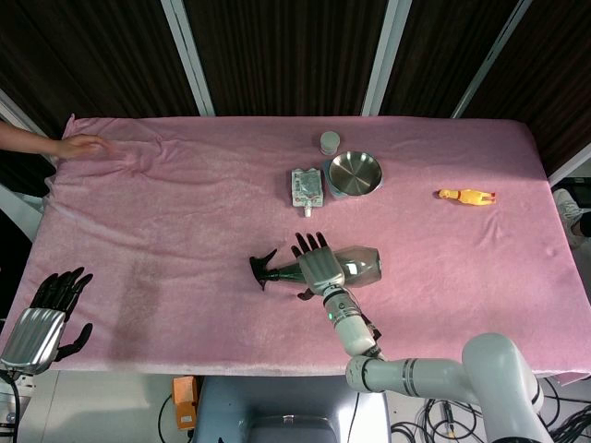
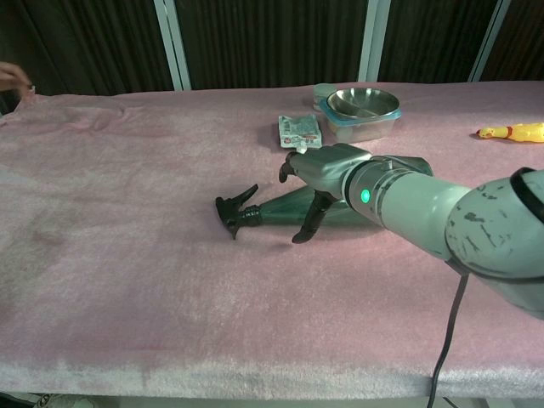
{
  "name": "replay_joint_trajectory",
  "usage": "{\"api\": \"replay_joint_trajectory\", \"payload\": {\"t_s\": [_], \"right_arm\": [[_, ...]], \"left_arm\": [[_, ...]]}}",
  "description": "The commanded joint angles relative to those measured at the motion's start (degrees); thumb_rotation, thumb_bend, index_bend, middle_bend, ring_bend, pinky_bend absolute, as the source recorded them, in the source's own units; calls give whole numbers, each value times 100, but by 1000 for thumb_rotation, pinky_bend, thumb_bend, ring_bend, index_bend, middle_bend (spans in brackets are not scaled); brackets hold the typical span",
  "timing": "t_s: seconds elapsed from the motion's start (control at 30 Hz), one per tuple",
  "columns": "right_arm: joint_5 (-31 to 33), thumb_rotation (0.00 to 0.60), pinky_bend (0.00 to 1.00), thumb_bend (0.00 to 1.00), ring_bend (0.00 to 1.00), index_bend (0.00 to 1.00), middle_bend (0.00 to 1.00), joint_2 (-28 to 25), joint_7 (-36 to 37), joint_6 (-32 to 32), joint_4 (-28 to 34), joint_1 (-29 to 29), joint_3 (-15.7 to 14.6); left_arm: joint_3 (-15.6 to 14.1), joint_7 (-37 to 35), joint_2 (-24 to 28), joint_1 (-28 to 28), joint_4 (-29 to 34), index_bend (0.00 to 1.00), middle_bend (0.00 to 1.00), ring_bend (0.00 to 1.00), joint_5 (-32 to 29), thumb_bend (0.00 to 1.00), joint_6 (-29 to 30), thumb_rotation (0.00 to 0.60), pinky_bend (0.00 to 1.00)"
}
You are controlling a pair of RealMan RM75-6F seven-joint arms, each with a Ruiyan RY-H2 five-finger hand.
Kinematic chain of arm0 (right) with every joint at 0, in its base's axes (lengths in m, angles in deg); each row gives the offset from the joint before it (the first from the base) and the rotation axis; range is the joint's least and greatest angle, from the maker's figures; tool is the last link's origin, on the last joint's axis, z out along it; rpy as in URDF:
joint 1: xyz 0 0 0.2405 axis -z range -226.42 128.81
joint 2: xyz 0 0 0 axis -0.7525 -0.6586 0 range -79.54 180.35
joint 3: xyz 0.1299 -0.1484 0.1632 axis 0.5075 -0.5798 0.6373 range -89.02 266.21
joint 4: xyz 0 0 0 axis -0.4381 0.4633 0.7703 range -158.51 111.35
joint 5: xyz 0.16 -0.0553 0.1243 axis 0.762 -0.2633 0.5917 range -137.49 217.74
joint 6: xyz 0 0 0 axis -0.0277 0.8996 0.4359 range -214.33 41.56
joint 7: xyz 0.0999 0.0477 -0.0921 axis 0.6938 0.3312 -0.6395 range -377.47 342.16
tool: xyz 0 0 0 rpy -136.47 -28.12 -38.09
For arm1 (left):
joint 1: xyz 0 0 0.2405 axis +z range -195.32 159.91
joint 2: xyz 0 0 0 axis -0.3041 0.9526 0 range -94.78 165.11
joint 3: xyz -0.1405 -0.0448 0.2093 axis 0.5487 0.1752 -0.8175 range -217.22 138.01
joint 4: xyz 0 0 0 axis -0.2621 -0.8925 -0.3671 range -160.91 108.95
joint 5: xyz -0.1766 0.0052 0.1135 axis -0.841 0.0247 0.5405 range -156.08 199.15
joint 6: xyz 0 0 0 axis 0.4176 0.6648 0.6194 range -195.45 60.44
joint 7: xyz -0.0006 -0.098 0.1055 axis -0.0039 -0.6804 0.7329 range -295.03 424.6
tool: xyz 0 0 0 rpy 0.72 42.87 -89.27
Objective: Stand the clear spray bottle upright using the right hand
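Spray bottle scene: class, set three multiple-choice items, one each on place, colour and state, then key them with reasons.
1. Where is the metal bowl?
A. beyond the spray bottle
B. at the near edge
C. off the table

2. What colour is the cloth?
A. blue
B. pink
C. green

3. How is the spray bottle?
A. upright
B. lying on its side
C. lifted

Key: 1 A, it sits farther back; 2 B, the cloth is pink; 3 B, it lies flat under the right hand, black nozzle leftward.

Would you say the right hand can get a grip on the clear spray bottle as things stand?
Probably yes. The right hand is already over the middle of the clear spray bottle, which lies on its side on the pink cloth, fingers spread across it. Nothing else lies close; whether it has closed yet is unclear.
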Motion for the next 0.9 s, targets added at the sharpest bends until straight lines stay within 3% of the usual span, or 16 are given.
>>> {"api": "replay_joint_trajectory", "payload": {"t_s": [0.03, 0.3, 0.53, 0.7, 0.9], "right_arm": [[-33, 600, 67, 246, 0, 323, 103, 17, 30, -10, -28, 1, -13], [-116, 600, 67, 302, 20, 510, 192, 134, 70, -78, -258, -22, -7], [-221, 600, 118, 398, 156, 742, 401, 268, 100, -268, -468, 5, 33], [-190, 600, 141, 402, 273, 834, 529, 154, 75, -286, -354, 49, 83], [-1068, 600, 202, 402, 325, 874, 565, -69, 1038, -610, -14, 364, 182]], "left_arm": [[-4, -12, -3, 6, -4, 0, 0, 0, 28, 403, 27, 600, 19], [17, -53, 0, -20, -24, 0, 0, 0, 0, 404, -10, 600, 19], [36, -109, -4, -73, -41, 0, 0, 0, -3, 405, -71, 600, 19], [38, -132, -1, -91, -44, 0, 0, 0, -17, 404, -103, 600, 18], [31, -125, -3, -76, -50, 0, 0, 0, -31, 404, -90, 600, 18]]}}
